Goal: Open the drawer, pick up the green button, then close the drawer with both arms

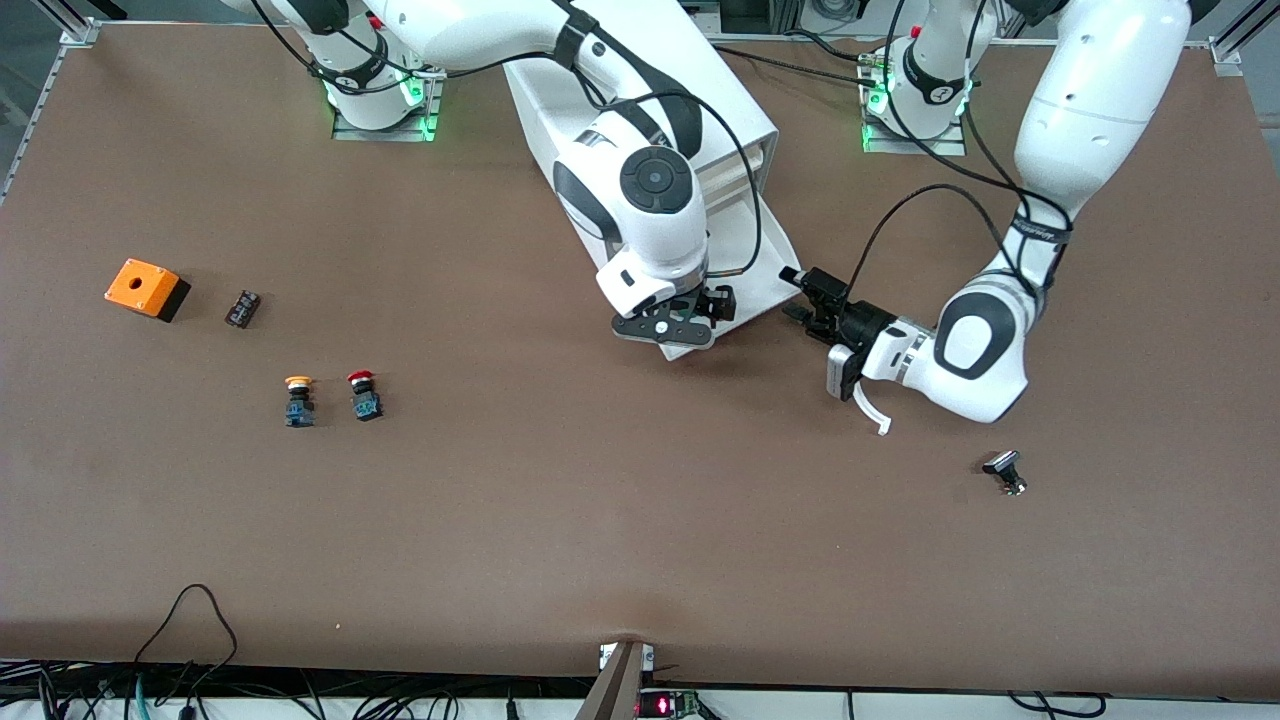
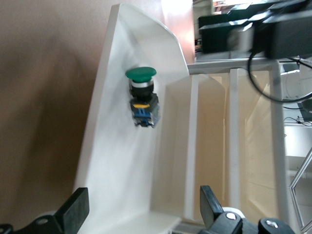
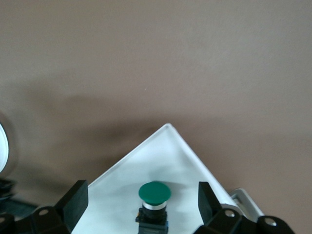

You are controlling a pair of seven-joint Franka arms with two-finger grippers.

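The drawer [image 1: 775,265], a smooth white plastic tray, stands pulled out of the rounded white cabinet [image 1: 700,90]. The button [image 2: 142,97], with a domed green cap and blocky black-and-blue body, lies inside the tray near its outer corner. The right gripper [image 1: 690,318] hangs directly over the button, its matte black fingers [image 3: 73,200] apart. The left gripper [image 1: 805,297] sits just beside the drawer's edge, fingers [image 2: 75,209] spread, gripping nothing. The table [image 1: 600,500] is dull brown.
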